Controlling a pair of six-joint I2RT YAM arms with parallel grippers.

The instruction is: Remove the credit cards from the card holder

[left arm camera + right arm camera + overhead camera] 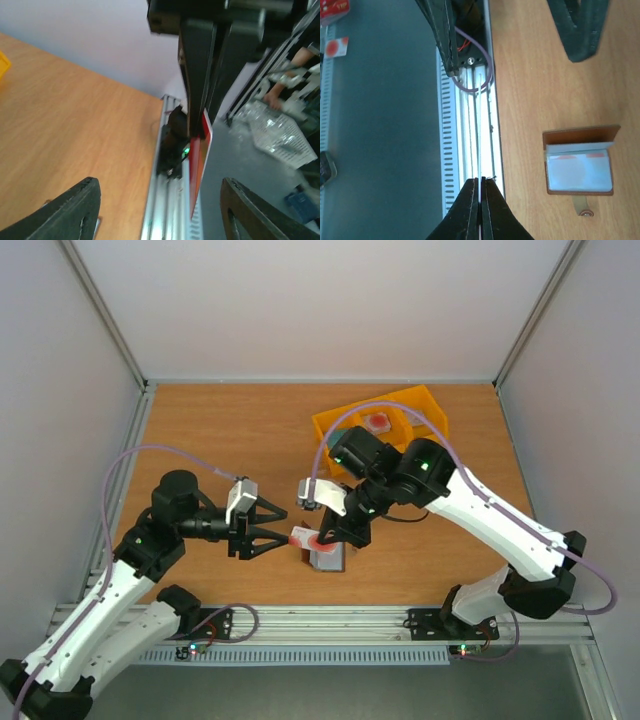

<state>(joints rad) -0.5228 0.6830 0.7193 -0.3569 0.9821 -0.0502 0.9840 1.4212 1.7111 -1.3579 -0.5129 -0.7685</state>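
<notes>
My right gripper (pixel 322 537) is shut on a credit card (pixel 303 537), red and pale, held high above the card holder (pixel 330 560). In the right wrist view that card (pixel 479 150) shows edge-on as a thin line between the pressed jaws of the right gripper (pixel 481 192). The brown card holder (pixel 580 160) lies open on the table, with another card showing red inside its grey-blue pocket. My left gripper (pixel 272 530) stands open just left of the held card. In the left wrist view the card (pixel 200 165) hangs between the spread fingers (pixel 75 210), touching neither.
A yellow bin (pixel 425 405) stands at the back right behind the right arm, with a pale card with a red spot (pixel 378 421) in it. The metal rail (pixel 330 620) runs along the table's near edge.
</notes>
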